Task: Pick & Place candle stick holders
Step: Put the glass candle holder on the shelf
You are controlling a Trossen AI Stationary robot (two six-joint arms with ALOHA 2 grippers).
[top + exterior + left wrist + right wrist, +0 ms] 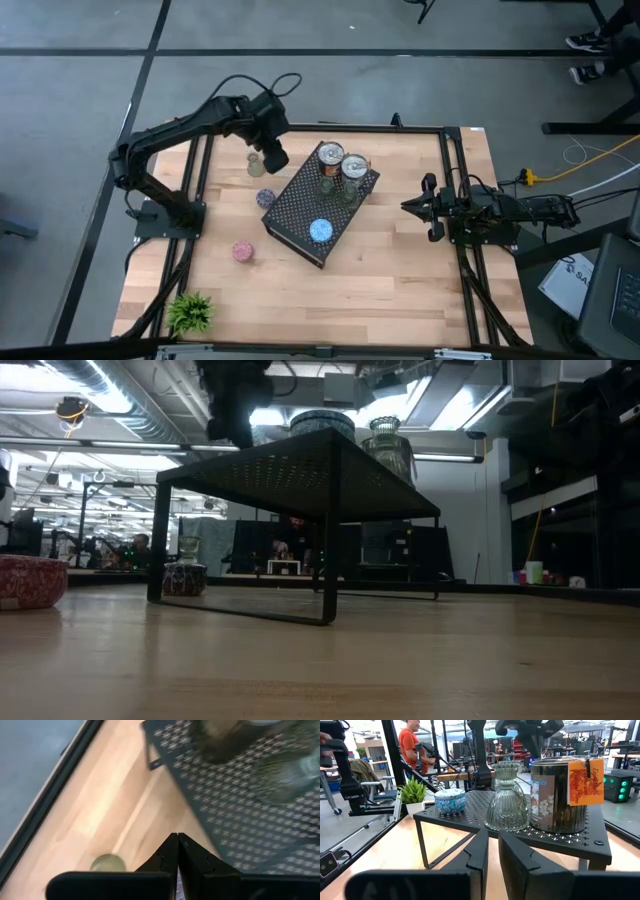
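We saw the left gripper poised at the far-left corner of the black perforated stand, its two dark fingers pressed together with nothing between them. Just beside it on the wooden table stood one pale olive glass holder, which showed in the left wrist view as a blurred greenish rim next to the closed fingers.

Outward from there, we counted five holders on the stand: two ribbed metal tins with round lids, one carrying an orange tag, two fluted olive-green glass holders close in front of them, and one round sparkly blue one near the stand's near corner. On the bare table we counted two more besides the olive one: a purple glittery round just left of the stand and a pink glittery round nearer the front.

The right gripper waited to the right of the stand, well apart from it, its fingers nearly together and holding nothing.

A small green plant sat at the near-left corner of the table. In the low view the stand's thin legs and mesh top filled the middle. Beyond the table, a person in an orange shirt stood in the workshop.
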